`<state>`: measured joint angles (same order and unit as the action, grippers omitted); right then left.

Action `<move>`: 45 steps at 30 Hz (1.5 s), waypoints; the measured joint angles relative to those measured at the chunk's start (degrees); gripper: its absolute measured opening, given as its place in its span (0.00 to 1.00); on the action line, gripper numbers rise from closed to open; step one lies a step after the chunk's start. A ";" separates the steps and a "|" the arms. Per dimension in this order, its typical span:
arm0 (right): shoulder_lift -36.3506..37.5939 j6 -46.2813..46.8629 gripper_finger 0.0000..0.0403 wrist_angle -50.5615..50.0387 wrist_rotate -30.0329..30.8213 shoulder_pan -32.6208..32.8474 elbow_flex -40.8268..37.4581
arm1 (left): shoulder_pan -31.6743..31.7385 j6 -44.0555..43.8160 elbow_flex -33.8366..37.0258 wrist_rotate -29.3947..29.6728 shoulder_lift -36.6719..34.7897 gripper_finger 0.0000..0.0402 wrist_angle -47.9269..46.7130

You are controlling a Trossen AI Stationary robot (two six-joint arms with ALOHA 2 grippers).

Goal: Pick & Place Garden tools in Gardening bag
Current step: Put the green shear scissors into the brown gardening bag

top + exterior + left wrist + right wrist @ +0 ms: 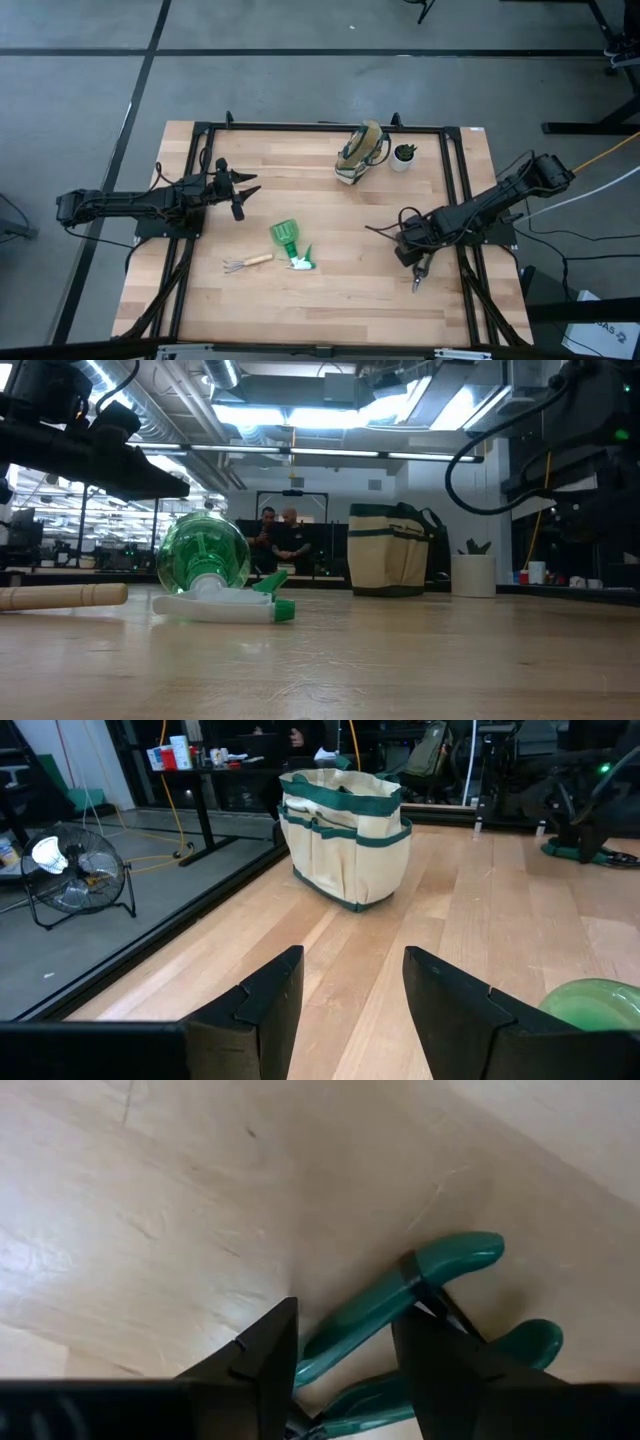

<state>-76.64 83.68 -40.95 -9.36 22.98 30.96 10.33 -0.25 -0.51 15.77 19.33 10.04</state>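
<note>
The tabletop [330,290] is pale wood planking framed by black rails, standing on a grey concrete floor crossed by dark tape lines. Toward the upper middle of the high view the gardening bag [359,152] stands upright, with a small white plant pot [403,156] just beside it. At the centre of the frame lies the green spray bottle with its green-and-white sprayer head, with the wooden-handled rake [247,263] just left of it.

The left gripper [244,189] hovers at the left of the frame, its jaws spread open and holding nothing, pointed toward the bag. The right gripper [420,262] is low over the lower right of the tabletop, jaws open astride one green handle of the pruning shears [425,1320], which lie flat on the wood.

Across the tabletop, in the low view, two people [280,538] stand far back under bright ceiling strip lights. A floor fan [75,880] sits beside the table.
</note>
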 joint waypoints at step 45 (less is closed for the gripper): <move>-0.11 -14.79 0.07 0.04 2.05 -1.18 -0.15 | 0.01 0.00 0.01 -0.02 0.00 0.42 0.00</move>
<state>-76.75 68.89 -40.91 -7.31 21.80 30.81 10.34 -0.25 -0.50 15.75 19.33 10.04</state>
